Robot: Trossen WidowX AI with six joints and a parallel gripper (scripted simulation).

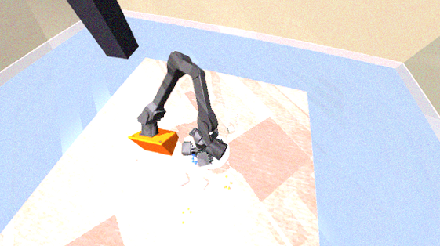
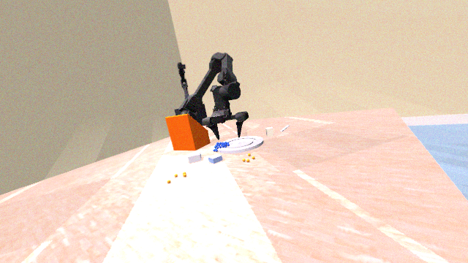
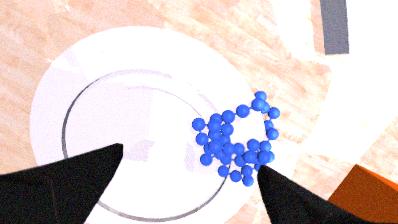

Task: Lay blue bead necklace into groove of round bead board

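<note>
The round white bead board [image 1: 222,160] [image 2: 258,142] [image 3: 47,107] lies flat with a thin ring groove. The blue bead necklace [image 1: 194,159] [image 2: 221,145] [image 3: 215,146] is bunched over the board's rim and groove on the side toward the orange block. In the wrist view one loop reaches out over the board's outer edge, and most beads lie in a clump. My gripper [image 2: 229,138] [image 3: 192,161] is wide open and empty, a little above the board. In the wrist view its right fingertip is beside the clump's lower edge and its left fingertip over the board's middle.
The orange block [image 1: 155,146] [image 2: 179,133] [image 3: 367,192] stands at the arm's base, near the board. A white block [image 2: 194,158] and a bluish block [image 2: 215,158] lie in front. Small yellow balls [image 1: 226,187] [image 2: 248,160] lie in two groups. A pale cube [image 2: 269,131] stands behind the board.
</note>
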